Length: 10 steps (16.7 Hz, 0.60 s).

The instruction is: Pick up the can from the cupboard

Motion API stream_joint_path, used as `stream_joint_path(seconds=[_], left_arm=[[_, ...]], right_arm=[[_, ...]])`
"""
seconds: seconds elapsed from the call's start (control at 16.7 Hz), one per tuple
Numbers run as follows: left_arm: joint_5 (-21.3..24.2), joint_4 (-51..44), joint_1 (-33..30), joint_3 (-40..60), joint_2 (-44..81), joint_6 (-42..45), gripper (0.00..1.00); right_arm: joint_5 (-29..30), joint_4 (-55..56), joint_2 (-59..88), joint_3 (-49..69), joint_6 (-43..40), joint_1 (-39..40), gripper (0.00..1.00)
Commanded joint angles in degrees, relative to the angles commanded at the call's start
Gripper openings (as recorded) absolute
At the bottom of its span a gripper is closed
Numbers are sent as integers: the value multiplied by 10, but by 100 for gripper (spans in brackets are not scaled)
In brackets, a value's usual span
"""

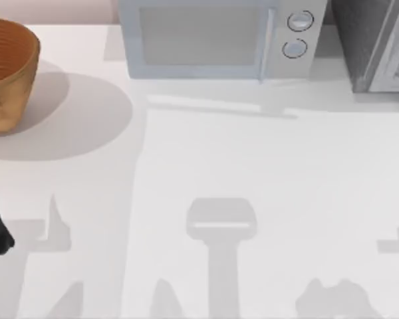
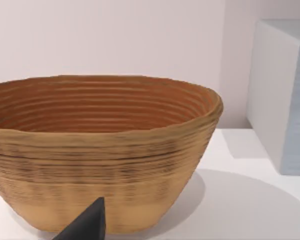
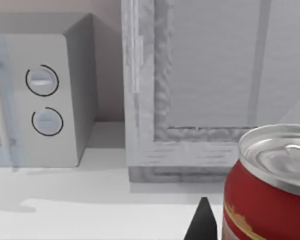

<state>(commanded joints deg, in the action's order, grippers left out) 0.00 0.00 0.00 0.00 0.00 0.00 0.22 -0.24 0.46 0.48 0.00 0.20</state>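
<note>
A red can (image 3: pixel 267 187) stands on the counter (image 1: pixel 266 193) just before the cupboard (image 3: pixel 200 90); each tool's grip I cannot tell.

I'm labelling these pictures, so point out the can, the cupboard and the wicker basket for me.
can (image 3: pixel 262 200): right wrist view, on its red side wall.
cupboard (image 3: pixel 215 65): right wrist view, on the pale door panel.
wicker basket (image 2: pixel 100 165): left wrist view, on its outer wall.
</note>
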Motion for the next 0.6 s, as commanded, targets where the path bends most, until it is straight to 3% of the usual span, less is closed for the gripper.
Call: stream_joint_path(seconds=[0.6], left_arm=[[0,0,0,0,0,0,100]], right_arm=[[-27,50,52,7,-2,-8,0]])
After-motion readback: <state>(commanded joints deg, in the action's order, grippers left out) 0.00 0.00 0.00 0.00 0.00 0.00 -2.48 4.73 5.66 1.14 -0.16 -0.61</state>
